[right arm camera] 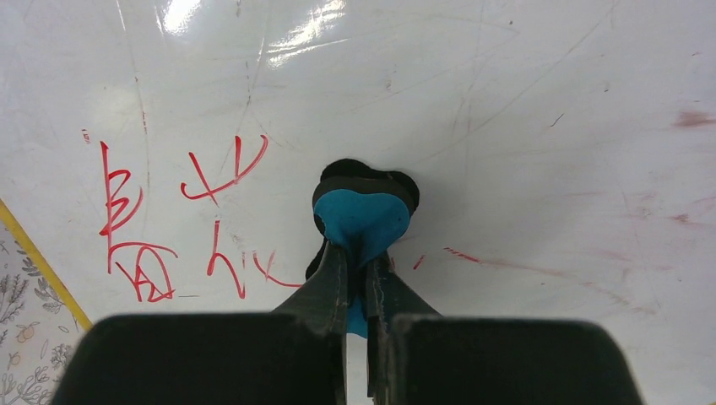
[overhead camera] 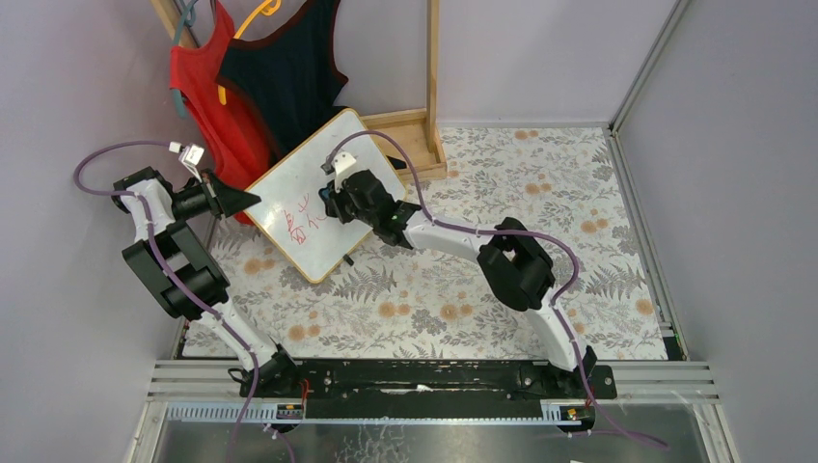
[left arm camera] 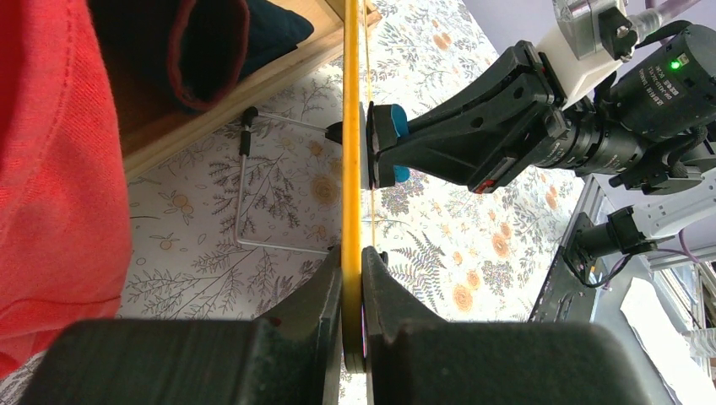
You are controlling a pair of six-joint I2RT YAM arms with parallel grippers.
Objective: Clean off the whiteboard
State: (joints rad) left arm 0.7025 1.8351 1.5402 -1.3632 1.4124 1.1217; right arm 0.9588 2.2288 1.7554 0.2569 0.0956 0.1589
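Note:
The whiteboard [overhead camera: 287, 178] has a light wooden frame and stands tilted at the back left. My left gripper [overhead camera: 253, 200] is shut on its left edge. In the left wrist view that edge [left arm camera: 352, 169] shows as a yellow strip pinched at my left gripper [left arm camera: 353, 270]. My right gripper [right arm camera: 359, 253] is shut on a small blue eraser [right arm camera: 363, 218], whose black pad is pressed flat on the whiteboard [right arm camera: 507, 101]. Red handwritten characters [right arm camera: 139, 240] lie to the left of the eraser. Faint red smears [right arm camera: 540, 268] trail to its right. From the side, the eraser [left arm camera: 395, 126] touches the board face.
A red top [overhead camera: 207, 106] and a dark top [overhead camera: 289, 68] hang on a wooden rack [overhead camera: 431, 68] behind the board. The board's wire stand [left arm camera: 245, 190] rests on the floral tablecloth [overhead camera: 463, 289]. Walls close in on both sides.

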